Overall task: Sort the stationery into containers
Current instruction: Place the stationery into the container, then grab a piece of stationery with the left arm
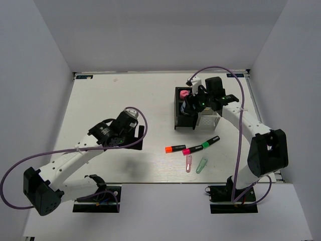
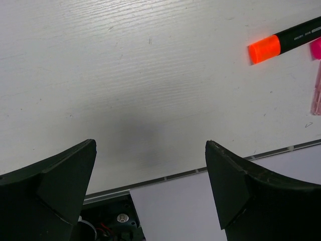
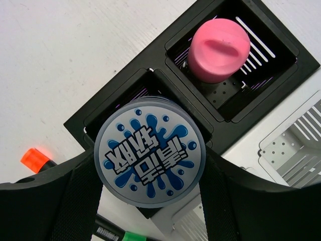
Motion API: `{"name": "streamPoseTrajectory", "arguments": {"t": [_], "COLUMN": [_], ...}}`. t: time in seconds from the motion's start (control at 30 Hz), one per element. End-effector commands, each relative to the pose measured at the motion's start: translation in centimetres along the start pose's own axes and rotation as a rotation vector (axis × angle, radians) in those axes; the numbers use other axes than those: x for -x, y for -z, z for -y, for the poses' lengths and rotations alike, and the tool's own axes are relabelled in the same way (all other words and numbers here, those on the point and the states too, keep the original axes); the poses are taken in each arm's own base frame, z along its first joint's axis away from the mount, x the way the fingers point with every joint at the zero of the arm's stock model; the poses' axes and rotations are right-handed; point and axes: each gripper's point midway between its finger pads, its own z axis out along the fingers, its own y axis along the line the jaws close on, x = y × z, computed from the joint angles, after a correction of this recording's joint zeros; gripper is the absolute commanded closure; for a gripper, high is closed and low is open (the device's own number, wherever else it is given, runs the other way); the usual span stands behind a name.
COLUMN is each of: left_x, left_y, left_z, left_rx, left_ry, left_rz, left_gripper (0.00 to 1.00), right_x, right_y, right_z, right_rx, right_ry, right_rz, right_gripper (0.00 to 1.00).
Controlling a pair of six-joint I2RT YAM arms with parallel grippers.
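The containers stand right of centre, two black compartments on the left and two silver-white on the right. My right gripper is shut on the blue-white tub and holds it over the nearer black compartment. A pink round piece sits in the farther black compartment. Three black markers lie in front of the block, with an orange cap, a pink cap and a green cap. A pink capsule and a green capsule lie below them. My left gripper is open and empty, left of the orange-capped marker.
The silver-white compartments show beside the tub. The table's near edge runs just under my left gripper. White walls enclose the table on three sides. The right arm's cable arcs over the back right corner.
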Motion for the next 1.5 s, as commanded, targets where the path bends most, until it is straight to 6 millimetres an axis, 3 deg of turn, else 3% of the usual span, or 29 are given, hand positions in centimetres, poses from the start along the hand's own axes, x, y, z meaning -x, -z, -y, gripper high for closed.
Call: {"name": "streamPoseTrajectory", "arguments": {"t": [0.0,0.03,0.1,0.3,0.43,0.57,0.73,0.8,0.9,0.93,0.97,1.0,1.03,1.07,1.1,1.13,1.17,1.2,1.23,1.27,1.3,1.33,1.37,1.4,1.43,1.47], "left_x": [1.7,1.7,1.9,2.5,2.6,2.5,2.2,2.2,2.2,2.2,2.3,2.2,2.5,2.6,2.5,2.4,2.5,2.2,2.4,1.6,1.3,1.4,1.1,0.8,0.7,0.9], "left_y": [0.6,0.5,0.6,0.5,0.2,-0.3,-0.7,-0.7,-0.7,-0.8,-0.8,-0.9,-1.0,-1.1,-1.1,-1.7,-1.7,-2.1,-2.8,-3.7,-4.5,-4.7,-5.1,-6.3,-6.8,-7.2], "left_z": [1.0,1.0,1.7,3.9,5.2,6.1,6.5,6.7,6.7,7.0,7.3,7.7,8.5,9.4,10.0,10.6,12.2,12.6,13.6,14.7,15.4,16.0,16.4,16.9,17.0,17.2], "left_rx": [-0.007,0.004,0.001,-0.015,-0.040,-0.061,-0.063,-0.066,-0.067,-0.074,-0.086,-0.104,-0.127,-0.138,-0.147,-0.150,-0.175,-0.183,-0.200,-0.240,-0.257,-0.273,-0.298,-0.296,-0.298,-0.302], "left_ry": [-0.025,-0.036,-0.067,-0.151,-0.201,-0.212,-0.225,-0.224,-0.225,-0.231,-0.235,-0.249,-0.262,-0.281,-0.321,-0.343,-0.375,-0.396,-0.459,-0.485,-0.540,-0.590,-0.640,-0.672,-0.711,-0.750], "left_rz": [0.060,0.058,0.058,0.086,0.090,0.076,0.060,0.062,0.063,0.061,0.066,0.065,0.080,0.077,0.076,0.061,0.057,0.041,0.040,0.006,-0.004,-0.005,-0.021,-0.051,-0.058,-0.055], "left_gripper": [0.00,0.00,0.00,0.00,0.09,0.16,0.18,0.18,0.18,0.20,0.36,0.47,0.59,0.73,0.94,1.00,1.00,1.00,1.00,0.95,0.83,0.48,0.43,0.41,0.34,0.34], "right_x": [1.3,1.3,1.3,2.3,3.2,3.1,2.4,2.1,2.1,2.2,2.5,2.9,3.2,3.4,3.1,3.0,2.8,2.3,0.5,-0.5,-1.3,-3.2,-3.6,-4.2,-5.7,-5.5], "right_y": [1.2,1.3,1.3,2.1,2.8,2.8,2.4,2.1,2.2,2.5,2.6,3.2,4.0,4.4,5.3,6.3,6.8,7.6,8.4,9.0,9.4,10.0,10.6,10.9,11.1,11.5], "right_z": [0.7,0.5,0.4,-0.4,-0.9,-0.9,-0.9,-1.0,-0.9,-0.9,-1.3,-1.5,-1.9,-2.3,-3.3,-4.0,-4.9,-5.6,-6.8,-7.5,-7.9,-8.7,-8.8,-8.9,-9.2,-9.2], "right_rx": [-0.041,-0.035,-0.029,-0.007,0.007,0.009,0.013,0.018,0.017,0.013,0.032,0.039,0.039,0.050,0.077,0.096,0.136,0.157,0.195,0.217,0.227,0.247,0.242,0.242,0.239,0.224], "right_ry": [0.046,0.045,0.046,0.037,0.037,0.033,0.022,0.021,0.022,0.016,0.020,0.024,0.013,0.002,-0.006,-0.008,-0.003,0.009,0.001,0.049,0.048,0.034,0.069,0.066,0.060,0.079], "right_rz": [0.037,0.036,0.036,0.066,0.087,0.082,0.063,0.055,0.057,0.062,0.076,0.094,0.107,0.115,0.117,0.127,0.131,0.133,0.089,0.084,0.065,0.028,0.033,0.021,0.006,0.030], "right_gripper": [0.70,0.57,0.46,0.43,0.42,0.26,0.23,0.14,0.14,0.20,0.28,0.45,0.99,1.00,1.00,1.00,0.95,0.57,0.18,0.09,0.11,0.26,0.80,1.00,1.00,1.00]}}
